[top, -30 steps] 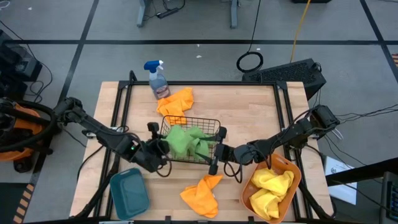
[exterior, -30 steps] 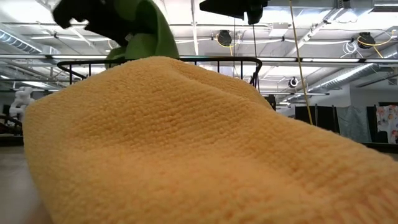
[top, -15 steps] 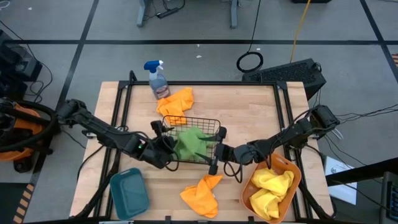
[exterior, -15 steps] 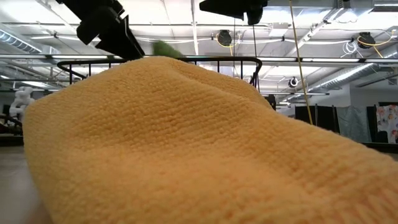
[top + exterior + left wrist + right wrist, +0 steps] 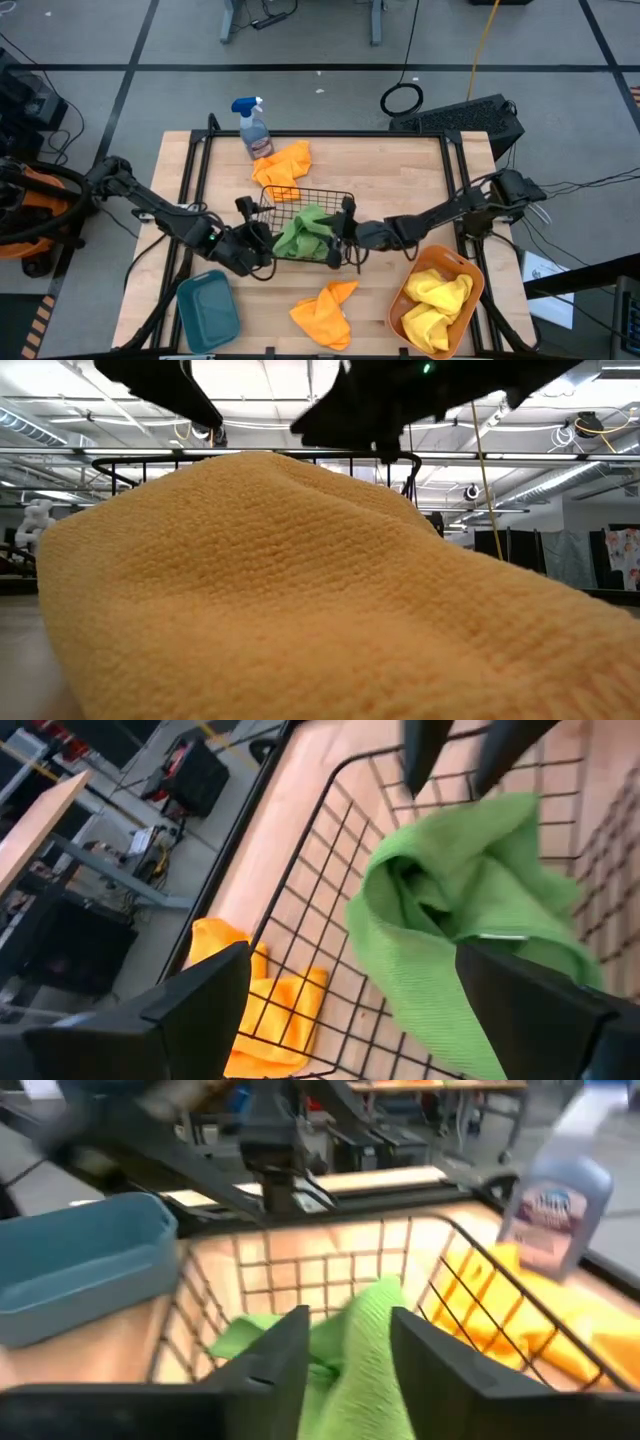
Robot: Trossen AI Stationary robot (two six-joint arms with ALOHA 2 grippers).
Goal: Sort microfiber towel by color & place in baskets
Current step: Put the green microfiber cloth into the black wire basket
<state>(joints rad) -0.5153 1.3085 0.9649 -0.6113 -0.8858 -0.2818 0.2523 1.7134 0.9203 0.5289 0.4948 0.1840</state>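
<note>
A green towel (image 5: 303,233) lies crumpled inside the black wire basket (image 5: 305,195) at the table's middle. My left gripper (image 5: 254,238) is open at the basket's left side, its fingers wide apart in front of the towel (image 5: 450,890). My right gripper (image 5: 343,236) reaches over the basket's right rim, fingers partly apart, with a raised fold of the towel showing between them. One orange towel (image 5: 284,162) lies beyond the basket, another (image 5: 324,312) on the near side. Yellow towels (image 5: 437,300) fill the orange tub (image 5: 465,268). My right gripper (image 5: 350,1320) comes in level from the table's right side. Its fingers (image 5: 280,1355) stand on either side of a raised fold of the green towel (image 5: 362,1330), which rests in the basket. I cannot tell whether they touch it.
A teal tub (image 5: 207,308) stands at the near left. A blue-capped spray bottle (image 5: 253,125) stands at the far left beside the orange towel. In the low view the near orange towel (image 5: 300,590) hides nearly everything; only the basket's rim (image 5: 130,460) shows behind it, with my grippers and the ceiling above.
My left gripper has opened and let go of the green towel, which has dropped from above the rim into the basket. It has since drawn back a little toward the table's left. My right gripper has moved left from the basket's near right corner, over its right rim.
</note>
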